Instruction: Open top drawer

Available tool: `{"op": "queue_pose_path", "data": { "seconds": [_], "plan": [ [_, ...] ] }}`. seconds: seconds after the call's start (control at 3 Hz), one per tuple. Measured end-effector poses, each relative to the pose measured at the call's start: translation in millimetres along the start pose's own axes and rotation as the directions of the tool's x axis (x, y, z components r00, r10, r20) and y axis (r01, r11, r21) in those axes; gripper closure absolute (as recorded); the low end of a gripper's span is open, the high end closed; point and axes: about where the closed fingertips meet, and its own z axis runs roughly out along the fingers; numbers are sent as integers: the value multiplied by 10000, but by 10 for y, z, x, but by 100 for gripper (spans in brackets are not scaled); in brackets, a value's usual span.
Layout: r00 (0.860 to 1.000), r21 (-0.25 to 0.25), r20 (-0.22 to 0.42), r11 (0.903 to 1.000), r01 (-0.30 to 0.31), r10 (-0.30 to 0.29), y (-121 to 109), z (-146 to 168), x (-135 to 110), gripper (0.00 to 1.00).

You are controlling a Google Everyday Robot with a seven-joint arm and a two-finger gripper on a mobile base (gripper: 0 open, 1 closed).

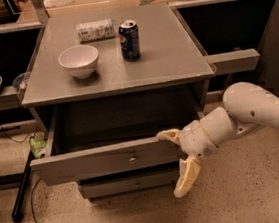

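Grey top drawer, grey desk, white bowl, blue can; cream gripper sits at the drawer's right end.

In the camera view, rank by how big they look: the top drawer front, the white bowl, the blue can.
1. top drawer front
2. white bowl
3. blue can
The end effector sits at the drawer front's right end, open.

The robot's arm is a thick, glossy white tube of rounded segments with small dark dots, narrowing through a ringed wrist to the gripper, low and just right of centre, its two cream-yellow fingers spread apart.
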Motion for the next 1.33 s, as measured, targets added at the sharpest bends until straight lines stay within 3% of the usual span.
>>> {"op": "queue_pose_path", "data": {
  "seconds": [0.33,0.67,1.0,1.33],
  "plan": [
    [10000,3,-2,10000,0,0,0,0,0,0],
    [9988,734,-484,9973,81,-46,-30,-52,-54,0],
    [9944,1669,-1035,9852,379,-207,-69,-179,-190,0],
    [9944,1669,-1037,9852,379,-207,-70,-178,-189,0]
  ]
}}
